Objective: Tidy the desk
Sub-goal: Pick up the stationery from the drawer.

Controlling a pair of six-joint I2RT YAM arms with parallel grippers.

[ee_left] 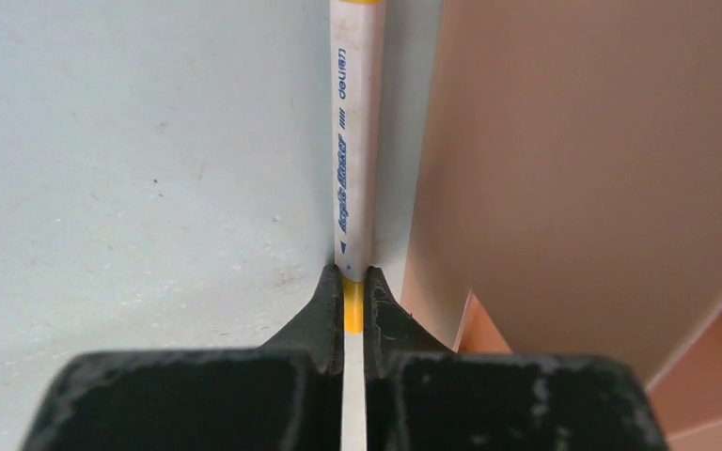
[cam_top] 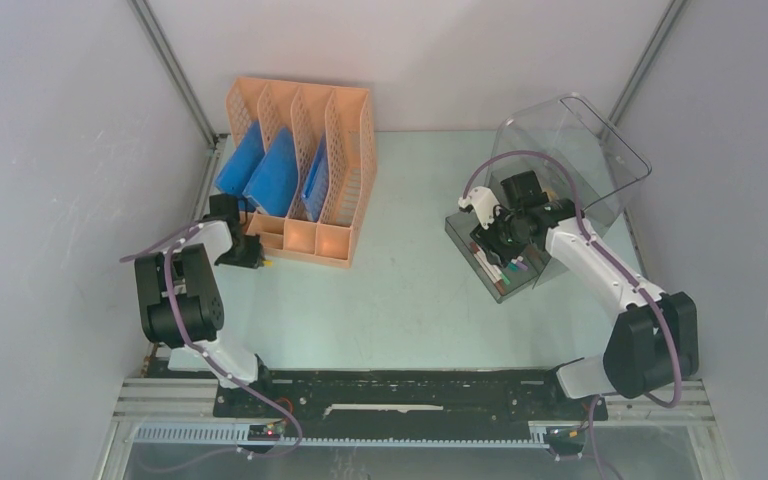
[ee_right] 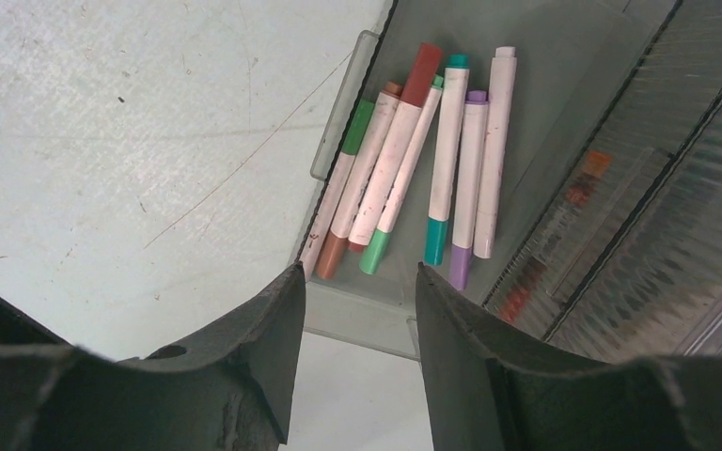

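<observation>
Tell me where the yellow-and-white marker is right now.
The marker is on the left, its yellow end pinched in the left gripper; in the left wrist view it stretches over the desk close beside the orange file rack.

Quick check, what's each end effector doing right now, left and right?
Left end effector: closed on the yellow-tipped marker.
Right end effector: open, holding nothing.
</observation>
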